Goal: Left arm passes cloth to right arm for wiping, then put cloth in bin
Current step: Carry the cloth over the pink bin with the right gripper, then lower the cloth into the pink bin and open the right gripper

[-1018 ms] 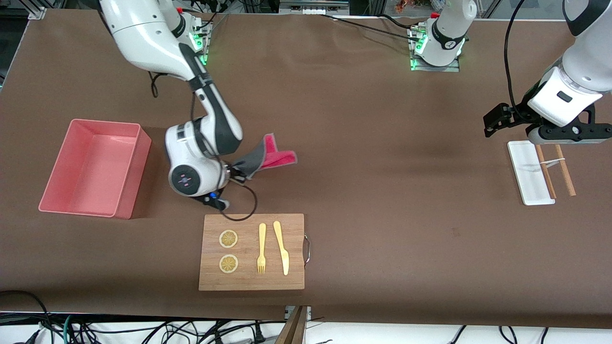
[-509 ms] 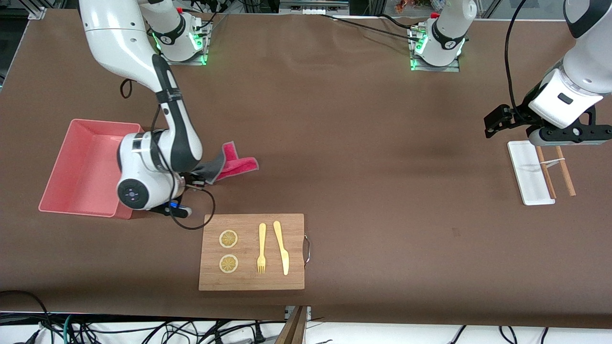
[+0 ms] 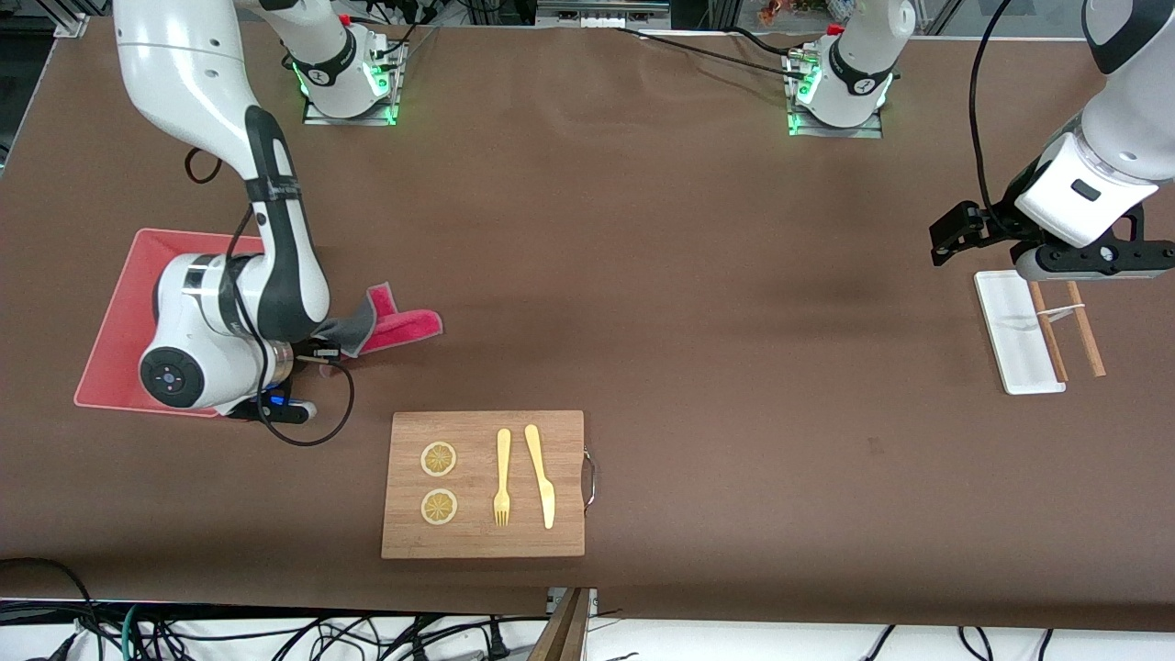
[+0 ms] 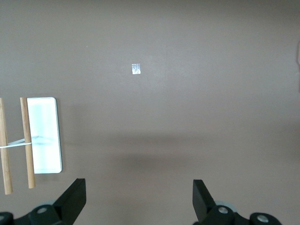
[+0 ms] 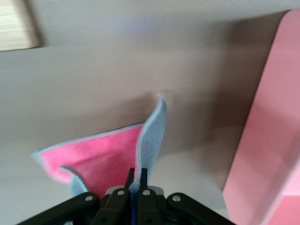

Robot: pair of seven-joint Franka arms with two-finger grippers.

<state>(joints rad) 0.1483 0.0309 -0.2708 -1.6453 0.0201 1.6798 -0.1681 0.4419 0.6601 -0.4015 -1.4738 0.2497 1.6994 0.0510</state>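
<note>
**Operator:** Front view first. Where's the cloth?

**Me:** Pinched in my right fingers [image 5: 136, 180], clenched tight on one corner. The cloth [image 3: 397, 323] trails out from the right arm [image 3: 229, 321], pink face up with a grey fold, over the counter [image 3: 688, 275] just beside the pink bin [image 3: 119, 312]. My wrist sits over the bin's wall at the end toward the wooden cutting board [image 3: 484, 484], but most of the cloth hangs outside the tub.

**Operator:** So what could go wrong?

**Me:** If I release now, I judge the cloth would land on the counter or drape over the rim, because the loose part lags to one side of my fingers. It's limp, so a low pass could catch the hanging edge on the wall and bunch it there. I need the whole cloth over the bin's floor before I let go.

**Operator:** Anything else nearby?

**Me:** The board carries two lemon slices [image 3: 439, 483], a fork [image 3: 502, 477] and a knife [image 3: 541, 476]; it's nearer the front camera than the cloth and well apart from it, so I see little risk there.

**Operator:** And your other arm?

**Me:** The left arm [image 3: 1102, 174] waits with the left fingers [image 4: 138, 201] spread wide and empty, over the counter beside the white tray [image 3: 1010, 330] and chopsticks [image 3: 1065, 326].
</note>
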